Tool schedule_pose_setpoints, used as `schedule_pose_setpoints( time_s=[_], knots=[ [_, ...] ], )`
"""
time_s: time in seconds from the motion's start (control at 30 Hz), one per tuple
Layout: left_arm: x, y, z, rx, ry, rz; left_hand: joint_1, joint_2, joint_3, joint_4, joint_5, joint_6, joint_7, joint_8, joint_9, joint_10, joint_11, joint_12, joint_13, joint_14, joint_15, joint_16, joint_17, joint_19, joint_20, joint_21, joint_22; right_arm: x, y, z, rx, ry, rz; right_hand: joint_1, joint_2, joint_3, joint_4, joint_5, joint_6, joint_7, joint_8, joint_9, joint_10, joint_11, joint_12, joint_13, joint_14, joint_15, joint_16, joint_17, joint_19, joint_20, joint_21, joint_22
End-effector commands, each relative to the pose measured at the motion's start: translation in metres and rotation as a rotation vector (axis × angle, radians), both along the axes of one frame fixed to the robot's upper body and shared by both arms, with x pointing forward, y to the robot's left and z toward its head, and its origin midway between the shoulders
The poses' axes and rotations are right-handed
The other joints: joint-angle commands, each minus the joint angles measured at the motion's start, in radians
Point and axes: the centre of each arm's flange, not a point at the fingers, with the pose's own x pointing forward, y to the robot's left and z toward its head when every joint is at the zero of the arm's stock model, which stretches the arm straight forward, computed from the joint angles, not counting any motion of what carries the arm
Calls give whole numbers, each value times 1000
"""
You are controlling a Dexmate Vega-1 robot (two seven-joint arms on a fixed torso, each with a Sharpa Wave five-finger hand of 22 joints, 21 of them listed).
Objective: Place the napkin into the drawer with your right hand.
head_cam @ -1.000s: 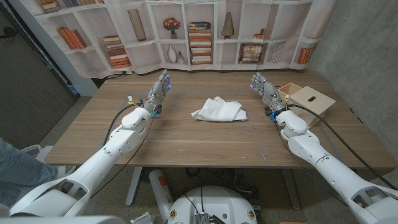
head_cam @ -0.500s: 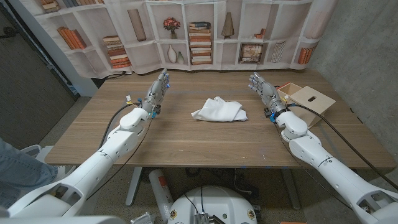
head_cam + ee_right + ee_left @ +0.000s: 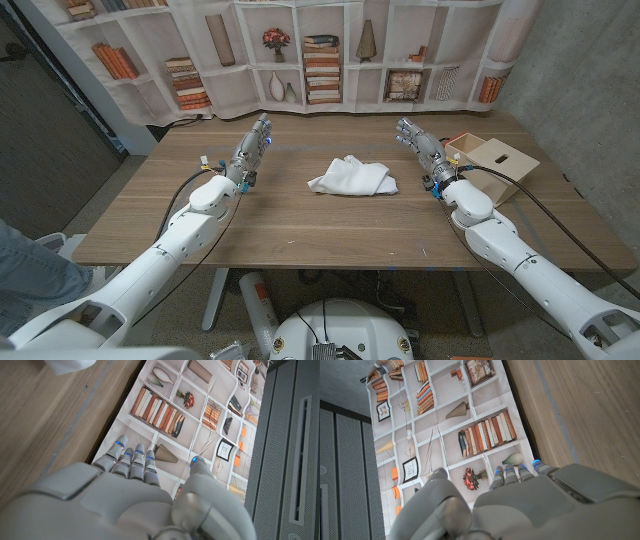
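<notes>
Centrally, crumpled napkin point(image 3: 351, 177) lies outside the drawer point(image 3: 493, 162) (interior hidden); right hand point(image 3: 421, 147) and left hand point(image 3: 254, 145) empty, fingers extended.

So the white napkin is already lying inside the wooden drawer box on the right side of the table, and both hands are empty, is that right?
Not quite. The head view shows the white napkin lying crumpled on the wooden table, near its middle, apart from the wooden drawer box on the right side. The rest holds: the left hand and right hand are both empty.

napkin point(image 3: 70, 365) cut off by edge; drawer point(image 3: 492, 160) inside hidden
</notes>
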Motion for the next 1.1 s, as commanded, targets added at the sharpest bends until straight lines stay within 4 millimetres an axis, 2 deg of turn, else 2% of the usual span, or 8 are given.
schedule_pose_setpoints(
  time_s=[0.03, 0.47, 0.67, 1.1],
  knots=[
    [2, -1, -3, 7, 20, 1, 13, 2, -2, 1, 4, 6, 2, 3, 3, 4, 4, 7, 2, -1, 8, 5, 4, -46, -48, 4, 2, -1, 6, -1, -45, -9, -8, 8, 6, 4, -8, 0, 6, -4, 1, 2, 4, 3, -4, 3, 1, 4, -4, 3, 5, -48, -7, 2],
    [9, -4, -1, 5, 31, 1, 16, 7, -2, 0, 3, 9, 1, 3, 3, 4, 3, 6, 2, 0, 8, 5, 4, -47, -44, 4, 3, 3, 12, 4, -69, -18, 2, 22, 10, 7, -17, 0, 7, -4, 0, 2, 8, 2, -5, 3, 4, 4, -5, 2, 8, -45, -13, 2],
    [13, -7, 0, 12, 34, -8, 18, 9, -2, -1, 3, 10, 1, 3, 3, 5, 3, 6, 2, 0, 8, 5, 4, -46, -44, 4, 3, 1, 17, 7, -91, -35, 4, 27, 10, 8, -21, 1, 7, -4, -1, 2, 8, 0, -5, 3, 5, 3, -6, 1, 9, -45, -15, 2],
    [12, -7, 3, 19, 28, -9, 21, 13, -2, -2, 2, 10, 1, 2, 3, 5, 3, 5, 2, -1, 9, 4, 4, -48, -39, 4, 3, -8, 15, 7, -117, -53, -9, 39, 8, 9, -29, 1, 10, -4, -1, 2, 8, -2, -6, 3, 7, 2, -7, 1, 11, -44, -21, 2]
  ],
)
